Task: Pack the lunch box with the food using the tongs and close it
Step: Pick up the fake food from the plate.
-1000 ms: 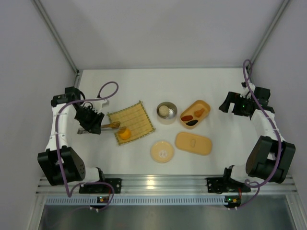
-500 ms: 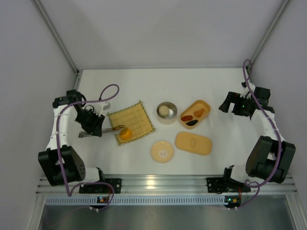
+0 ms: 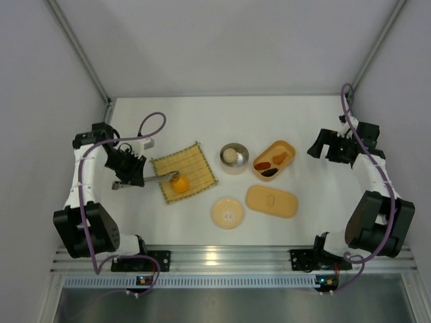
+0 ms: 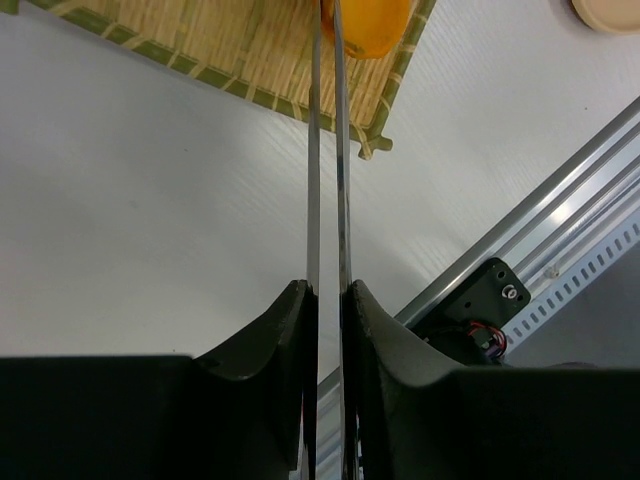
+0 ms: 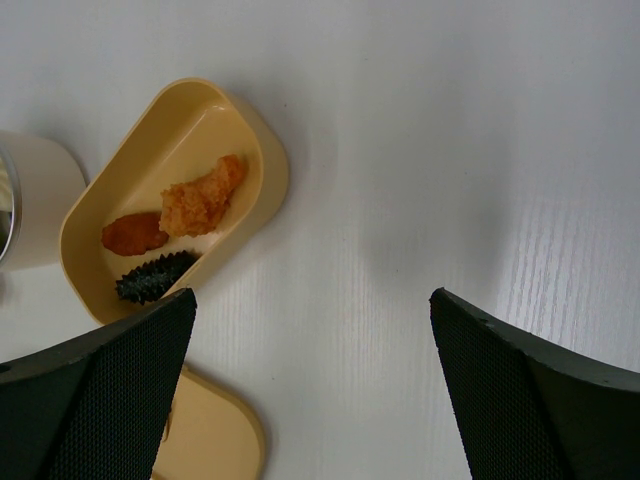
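Left hand (image 4: 325,300) — clamped on long slim silver metal tongs (image 3: 160,178), long axis pointing right across woven yellow bamboo mat (image 3: 195,161), tips at orange ball (image 3: 180,183). Tan-orange oblong plastic lunch box (image 5: 200,130) — farther right on white counter (image 3: 202,121), near wide-open right hand (image 5: 312,300).

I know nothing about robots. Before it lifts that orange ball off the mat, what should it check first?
1. Is the left gripper clamped on the tongs? Ok.
2. Do the tong tips pinch the orange ball on the mat? Cannot tell; the tips run out of the wrist view.
3. Is the lunch box open, with room left inside? Ok.
4. Is the lid off the box, lying flat in front of it? Ok.
5. Is the right gripper open and away from the box? Ok.
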### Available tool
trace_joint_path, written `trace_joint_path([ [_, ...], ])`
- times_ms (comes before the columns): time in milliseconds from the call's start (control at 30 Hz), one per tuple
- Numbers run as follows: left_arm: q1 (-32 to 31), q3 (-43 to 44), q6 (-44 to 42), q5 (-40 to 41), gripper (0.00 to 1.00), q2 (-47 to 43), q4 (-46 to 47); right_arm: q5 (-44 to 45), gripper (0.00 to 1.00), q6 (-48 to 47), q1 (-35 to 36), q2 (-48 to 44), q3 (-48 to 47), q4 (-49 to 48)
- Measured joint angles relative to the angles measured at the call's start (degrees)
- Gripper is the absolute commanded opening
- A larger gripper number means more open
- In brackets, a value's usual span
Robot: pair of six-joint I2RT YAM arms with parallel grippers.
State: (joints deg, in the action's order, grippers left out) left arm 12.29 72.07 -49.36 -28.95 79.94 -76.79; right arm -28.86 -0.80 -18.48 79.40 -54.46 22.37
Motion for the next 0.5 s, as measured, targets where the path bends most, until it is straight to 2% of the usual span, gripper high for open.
trace_joint_path([
  [133, 0.00, 3.08, 1.05, -1.46, 0.00, 1.29, 0.00, -0.04, 0.99, 0.00, -0.02, 0.00, 0.00, 0.00],
  [300, -0.42, 7.80, 3.08, -3.43, 0.00, 3.26, 0.00, -0.20, 0.99, 0.00, -0.02, 0.00, 0.00, 0.00],
  [500, -6.91, 13.40, 9.51, -4.63, 0.00, 4.96, 0.04, -0.22, 0.99, 0.00, -0.02, 0.00, 0.00, 0.00],
])
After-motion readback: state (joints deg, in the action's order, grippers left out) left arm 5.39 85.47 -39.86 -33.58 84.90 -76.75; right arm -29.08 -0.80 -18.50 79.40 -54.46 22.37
